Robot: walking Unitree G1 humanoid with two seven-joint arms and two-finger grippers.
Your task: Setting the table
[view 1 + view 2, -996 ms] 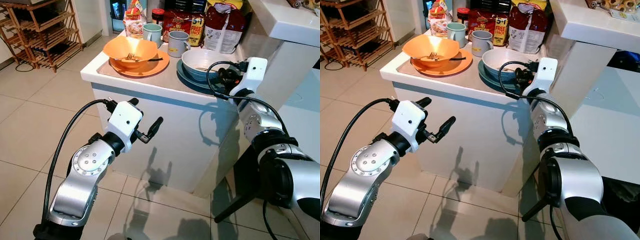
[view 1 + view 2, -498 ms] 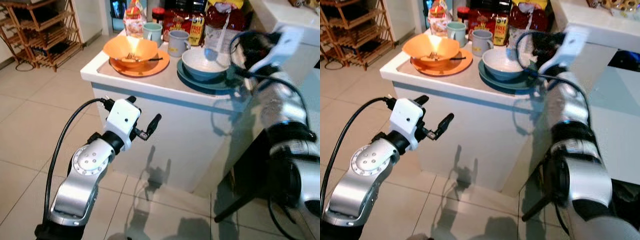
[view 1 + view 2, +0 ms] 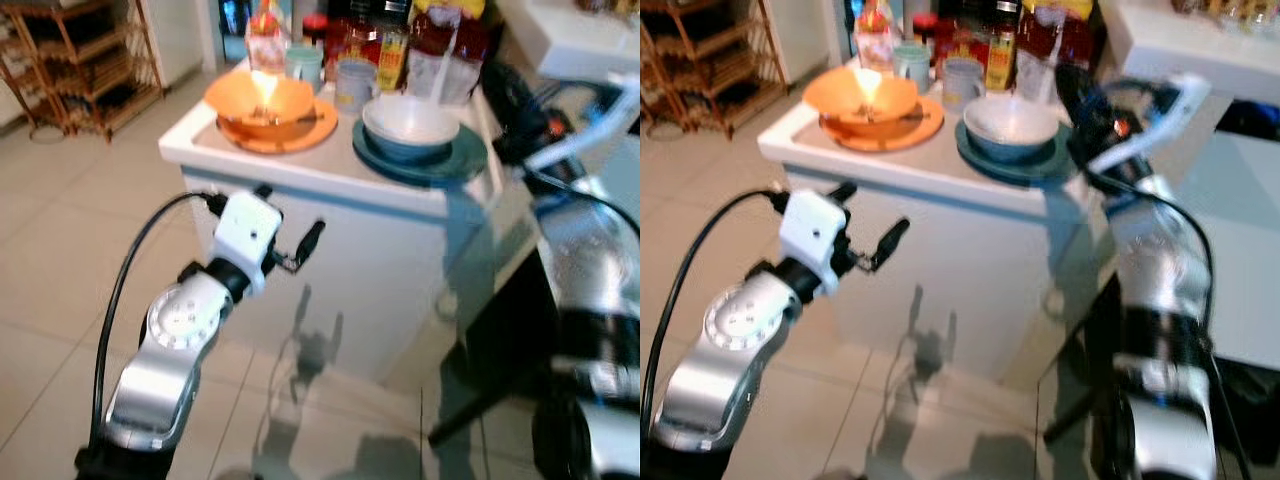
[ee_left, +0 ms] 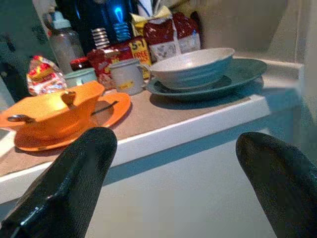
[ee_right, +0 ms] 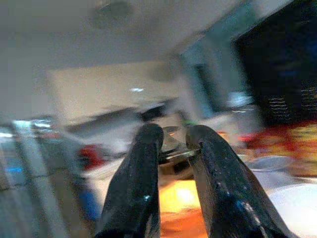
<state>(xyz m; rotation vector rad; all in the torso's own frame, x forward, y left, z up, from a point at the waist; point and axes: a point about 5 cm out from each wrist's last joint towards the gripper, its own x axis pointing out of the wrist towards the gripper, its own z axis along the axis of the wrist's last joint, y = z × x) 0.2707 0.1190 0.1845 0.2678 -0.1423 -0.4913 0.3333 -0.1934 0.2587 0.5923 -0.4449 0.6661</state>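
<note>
A white counter (image 3: 300,172) carries an orange bowl (image 3: 258,98) with a fork in it, set on an orange plate (image 3: 305,138). Beside it a white-and-blue bowl (image 3: 410,122) sits on a teal plate (image 3: 445,165). My right gripper (image 3: 1072,85) is raised just right of that bowl. Its fingers (image 5: 143,163) are shut on a thin metal utensil (image 5: 172,151), apparently a spoon. My left gripper (image 3: 872,213) hangs open in front of the counter's side, below its edge, holding nothing.
Two mugs (image 3: 352,80) and several food packets (image 3: 440,40) stand at the back of the counter. A higher white worktop (image 3: 590,40) lies to the right. A wooden rack (image 3: 80,60) stands far left on the tiled floor (image 3: 60,250).
My right gripper has risen from the blue bowl's rim and swung up and right, with the utensil between its fingers. The left arm has barely moved. The picture is now blurred.
</note>
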